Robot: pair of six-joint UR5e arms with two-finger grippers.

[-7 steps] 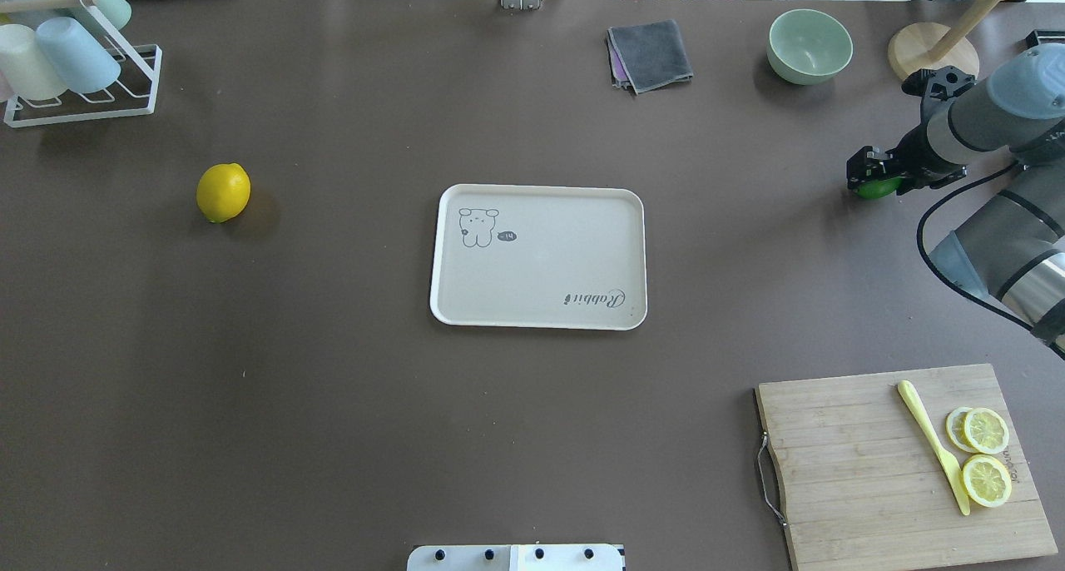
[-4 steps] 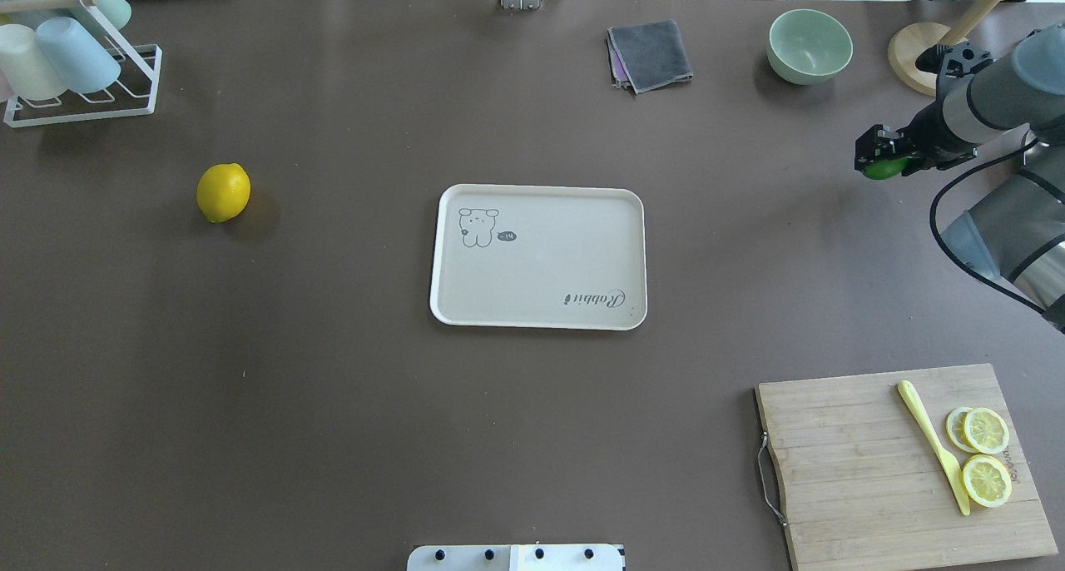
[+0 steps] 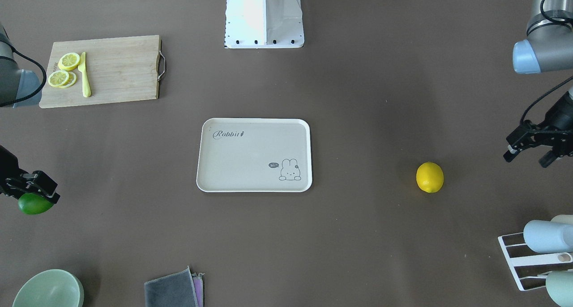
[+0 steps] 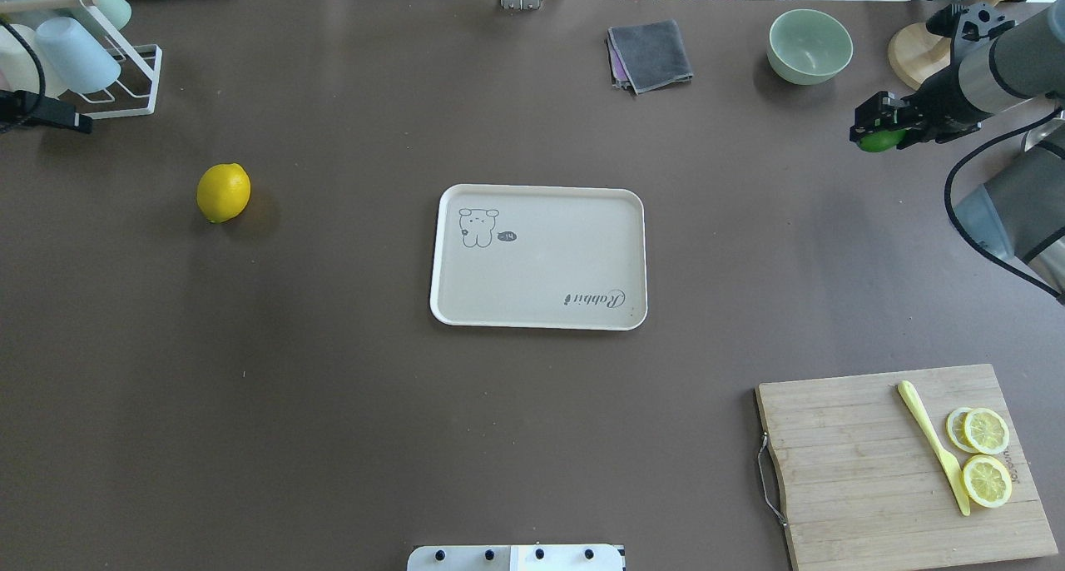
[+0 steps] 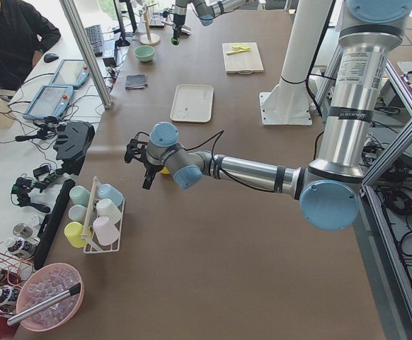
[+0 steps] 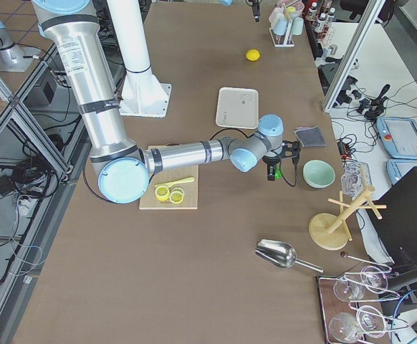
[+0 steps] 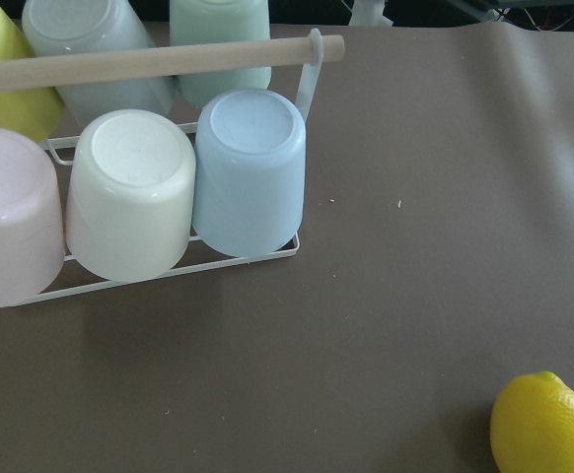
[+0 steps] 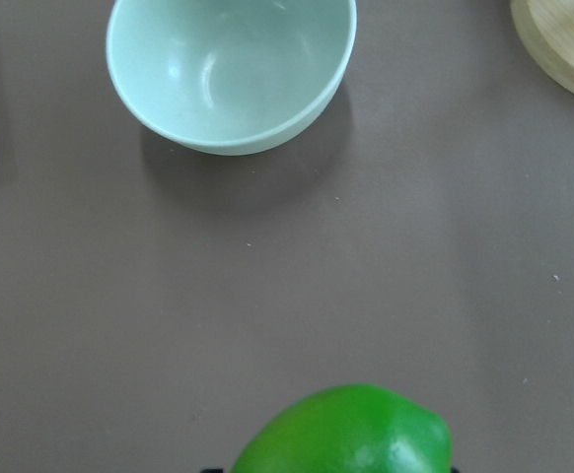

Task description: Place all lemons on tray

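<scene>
- The right hand [image 4: 875, 128] grips the green lemon [image 4: 880, 141] near the bowl [image 4: 809, 47], well apart from the tray [image 4: 537, 263].
- The yellow lemon [image 4: 223, 192] sits on the counter [image 4: 333, 388], off the tray.
- The left hand [image 3: 529, 157] hangs nearby, fingers spread wide, holding nothing.

yellow lemon [image 4: 223, 192] lying off tray [image 4: 541, 275], green lemon [image 4: 880, 141] gripped

We see one glossy dark-green oval lemon [image 4: 880, 141] and one bright yellow oval lemon [image 4: 223, 192]. The flat rectangular tray [image 4: 541, 265] is cream-beige with a white rim, printed in grey with a small bunny and the word "Rabbit". The table cover [image 4: 333, 404] is matte brown; the round bowl [image 4: 809, 47] is pale mint green.
</scene>
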